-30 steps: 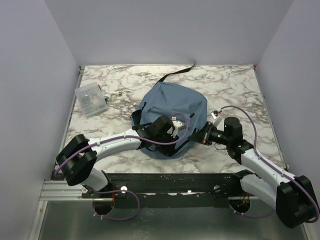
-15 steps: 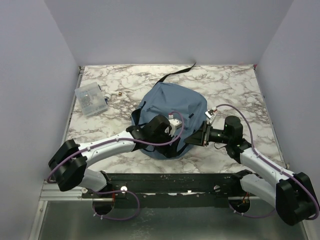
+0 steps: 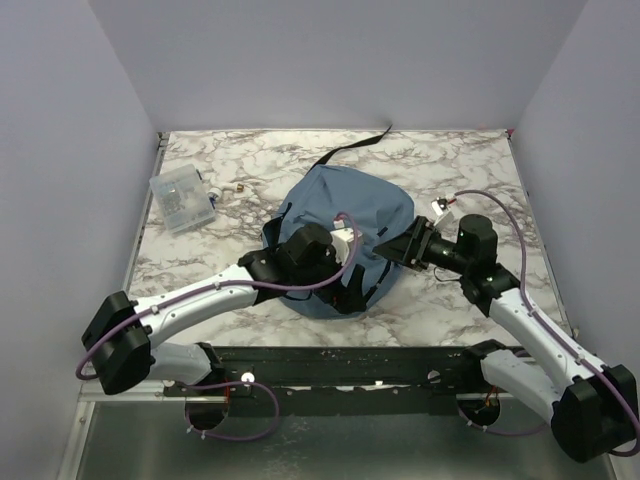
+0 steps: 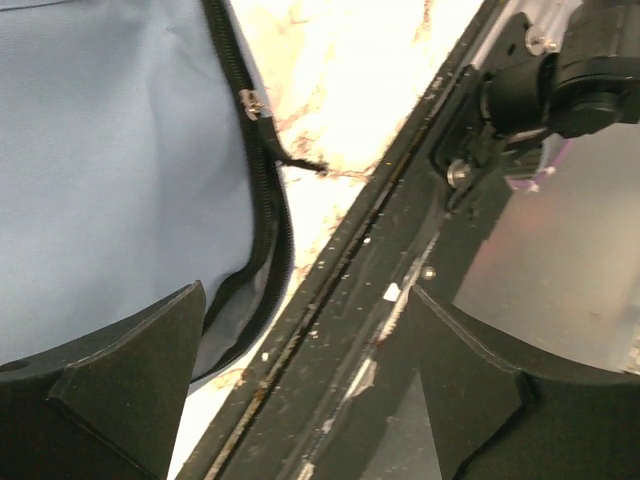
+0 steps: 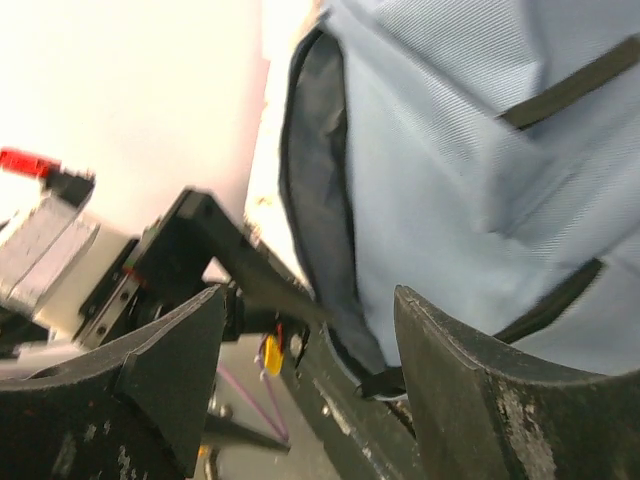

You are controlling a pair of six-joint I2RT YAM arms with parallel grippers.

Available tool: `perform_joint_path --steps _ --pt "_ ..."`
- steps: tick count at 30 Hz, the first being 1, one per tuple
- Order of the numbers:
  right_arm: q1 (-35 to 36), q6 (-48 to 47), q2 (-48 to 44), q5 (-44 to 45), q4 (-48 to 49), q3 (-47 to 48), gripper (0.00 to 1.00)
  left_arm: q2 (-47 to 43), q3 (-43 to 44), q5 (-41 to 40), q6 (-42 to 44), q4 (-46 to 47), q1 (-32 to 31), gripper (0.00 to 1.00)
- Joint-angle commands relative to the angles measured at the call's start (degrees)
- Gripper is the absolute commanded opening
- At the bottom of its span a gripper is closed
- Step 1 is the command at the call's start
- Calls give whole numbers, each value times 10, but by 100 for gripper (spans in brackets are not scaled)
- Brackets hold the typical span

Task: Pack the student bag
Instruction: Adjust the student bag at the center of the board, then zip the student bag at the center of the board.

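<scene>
The student bag [image 3: 345, 215], a soft dusty-blue backpack, lies in the middle of the table. Its black zipper [image 4: 262, 190] runs along the near edge, and the pull [image 4: 252, 103] hangs loose. My left gripper [image 3: 352, 285] hovers over the bag's near side. In the left wrist view it [image 4: 300, 400] is open and holds nothing, with the table's edge below it. My right gripper [image 3: 388, 243] sits at the bag's right side, pointing left. It [image 5: 310, 370] is open and empty too. The bag's gaping zipper opening [image 5: 325, 170] lies just ahead of it.
A clear plastic box [image 3: 181, 199] and small white items [image 3: 228, 192] lie at the back left. A black strap [image 3: 350, 148] trails from the bag toward the back wall. The black rail [image 3: 350, 365] runs along the table's near edge. Walls close in on both sides.
Both grippers have opened. The right gripper has risen at the bag's right edge. The left arm has risen over the bag's near side.
</scene>
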Motion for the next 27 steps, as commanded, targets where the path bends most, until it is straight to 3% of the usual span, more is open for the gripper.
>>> perform_joint_path --steps 1,5,8,15,24,27 --pt "-22 -40 -8 133 -129 34 73 56 48 72 -65 33 -2 82" --pt "-53 -48 1 179 -182 43 73 120 85 94 -113 28 -1 80" --pt "-57 -44 16 241 -214 37 73 158 113 94 -147 11 0 68" --pt "-58 -65 15 260 -206 23 73 195 139 84 -167 6 4 59" --pt "-58 -95 49 186 -182 13 73 235 172 79 -159 -7 13 34" --pt "-58 -102 55 175 -176 6 73 237 175 73 -149 -18 15 30"
